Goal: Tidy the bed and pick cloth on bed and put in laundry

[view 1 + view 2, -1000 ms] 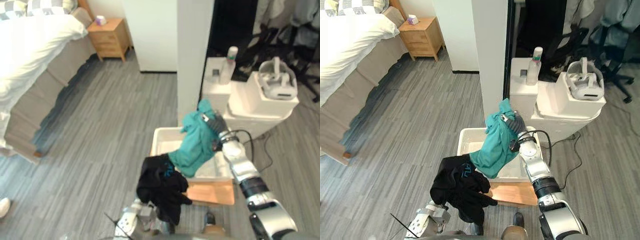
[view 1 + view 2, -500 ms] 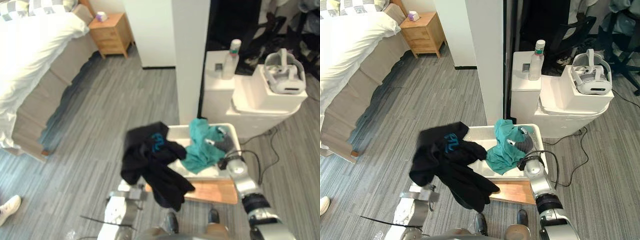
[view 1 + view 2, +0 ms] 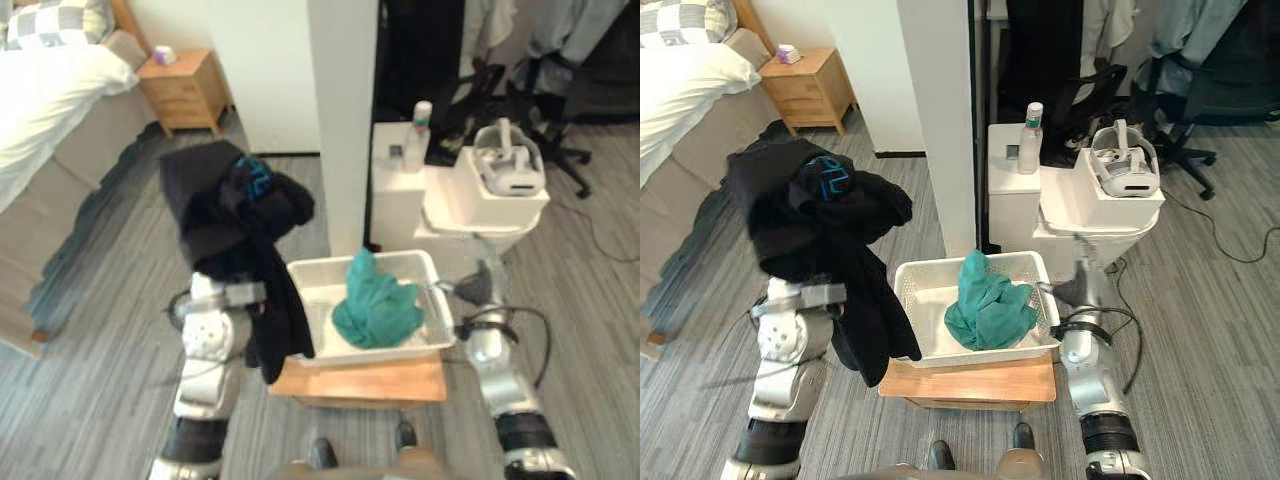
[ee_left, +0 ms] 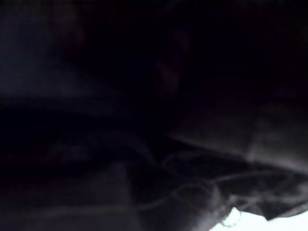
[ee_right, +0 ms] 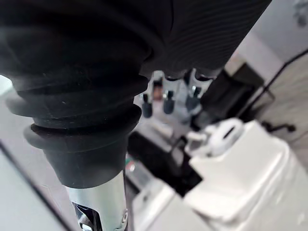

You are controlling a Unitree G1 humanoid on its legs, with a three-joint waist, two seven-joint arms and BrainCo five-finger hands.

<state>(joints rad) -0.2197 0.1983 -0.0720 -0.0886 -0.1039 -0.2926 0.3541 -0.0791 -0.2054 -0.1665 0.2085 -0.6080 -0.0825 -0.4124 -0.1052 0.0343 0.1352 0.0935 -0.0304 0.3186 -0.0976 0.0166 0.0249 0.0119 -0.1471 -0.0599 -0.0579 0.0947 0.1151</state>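
A black garment [image 3: 820,230] is draped over the raised left arm, its tail hanging by the left edge of the white laundry basket [image 3: 923,300]. The left hand is covered by the cloth, which it grips. A teal cloth [image 3: 985,305] is heaped inside the basket, which is set on a low wooden surface [image 3: 970,382]. The right hand [image 3: 1083,283] is raised just beside the basket's right rim, fingers extended, nothing grasped. The bed [image 3: 680,90] is seen far left.
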